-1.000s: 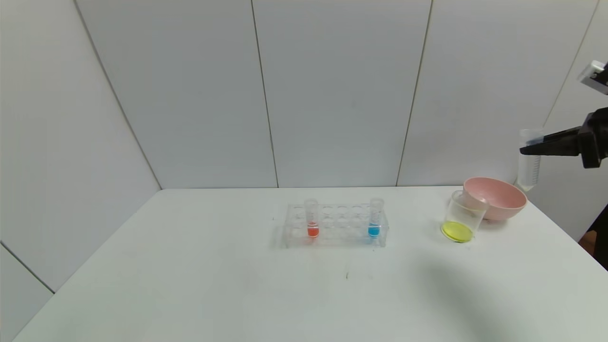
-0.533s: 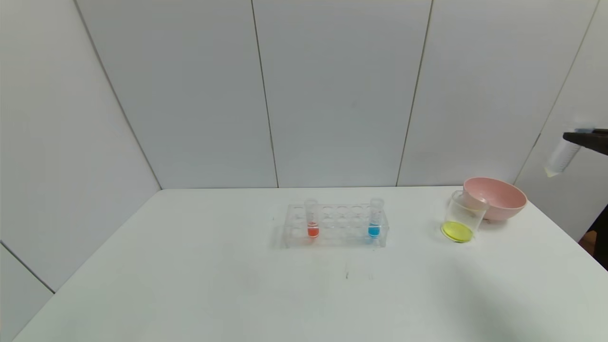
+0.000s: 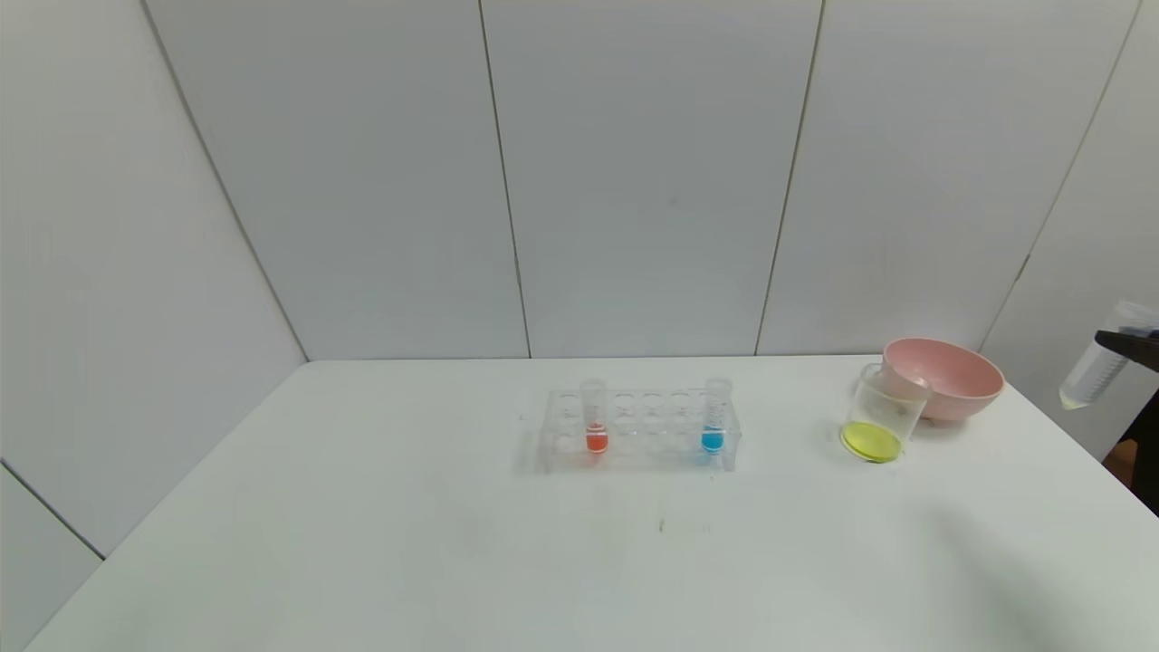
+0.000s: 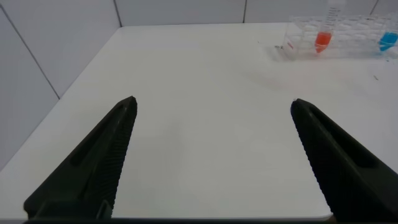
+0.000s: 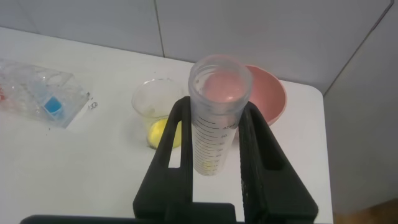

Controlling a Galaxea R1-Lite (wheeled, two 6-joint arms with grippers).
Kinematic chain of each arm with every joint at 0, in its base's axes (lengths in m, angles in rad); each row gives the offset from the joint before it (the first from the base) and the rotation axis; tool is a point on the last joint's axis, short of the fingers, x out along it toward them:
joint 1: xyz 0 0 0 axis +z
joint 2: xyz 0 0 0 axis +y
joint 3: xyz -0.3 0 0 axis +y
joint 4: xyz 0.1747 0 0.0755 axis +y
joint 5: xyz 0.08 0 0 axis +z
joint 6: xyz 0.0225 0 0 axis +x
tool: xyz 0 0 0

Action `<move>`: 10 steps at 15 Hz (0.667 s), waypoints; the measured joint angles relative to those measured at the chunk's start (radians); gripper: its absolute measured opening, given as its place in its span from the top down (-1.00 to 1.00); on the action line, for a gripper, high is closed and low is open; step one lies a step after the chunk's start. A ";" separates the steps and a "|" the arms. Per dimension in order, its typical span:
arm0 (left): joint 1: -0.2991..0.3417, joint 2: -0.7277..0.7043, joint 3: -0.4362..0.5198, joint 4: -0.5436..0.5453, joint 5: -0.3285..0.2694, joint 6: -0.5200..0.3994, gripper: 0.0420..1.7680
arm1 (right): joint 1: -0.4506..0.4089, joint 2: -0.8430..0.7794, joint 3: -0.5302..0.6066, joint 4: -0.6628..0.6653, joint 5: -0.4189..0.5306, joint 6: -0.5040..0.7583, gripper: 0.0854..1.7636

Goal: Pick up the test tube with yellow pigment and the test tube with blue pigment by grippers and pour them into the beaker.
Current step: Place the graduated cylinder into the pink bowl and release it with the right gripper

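Pink bowl point(image 3: 946, 376); yellow liquid in beaker point(image 3: 875, 418).

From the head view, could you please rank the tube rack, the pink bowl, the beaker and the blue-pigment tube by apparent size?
1. Tube rack, the widest.
2. Pink bowl.
3. Beaker, narrower than the bowl, similar in height.
4. Blue-pigment tube, the slimmest.
All four stand at similar depth, so nearness hardly distorts the order.

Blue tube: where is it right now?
The blue tube stands in the rack's right end at table centre, left of the beaker.
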 joint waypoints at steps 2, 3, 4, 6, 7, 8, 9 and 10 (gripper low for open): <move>0.000 0.000 0.000 0.000 0.000 0.000 -1.00 | 0.020 0.065 -0.024 -0.066 -0.009 0.008 0.51; 0.000 0.000 0.000 0.000 0.000 0.000 -1.00 | 0.038 0.104 -0.049 -0.084 -0.015 0.017 0.51; 0.000 0.000 0.000 0.000 0.000 0.000 -1.00 | 0.058 0.146 -0.088 -0.092 -0.030 0.033 0.51; 0.000 0.000 0.000 0.000 0.000 0.000 -1.00 | 0.110 0.242 -0.204 -0.100 -0.097 0.088 0.51; 0.000 0.000 0.000 0.000 0.000 0.000 -1.00 | 0.134 0.291 -0.267 -0.101 -0.130 0.112 0.51; 0.000 0.000 0.000 0.000 0.000 0.000 -1.00 | 0.154 0.343 -0.334 -0.099 -0.154 0.127 0.51; 0.000 0.000 0.000 0.000 0.000 0.000 -1.00 | 0.172 0.399 -0.408 -0.096 -0.169 0.138 0.51; 0.000 0.000 0.000 0.000 0.000 0.000 -1.00 | 0.185 0.451 -0.474 -0.094 -0.178 0.144 0.51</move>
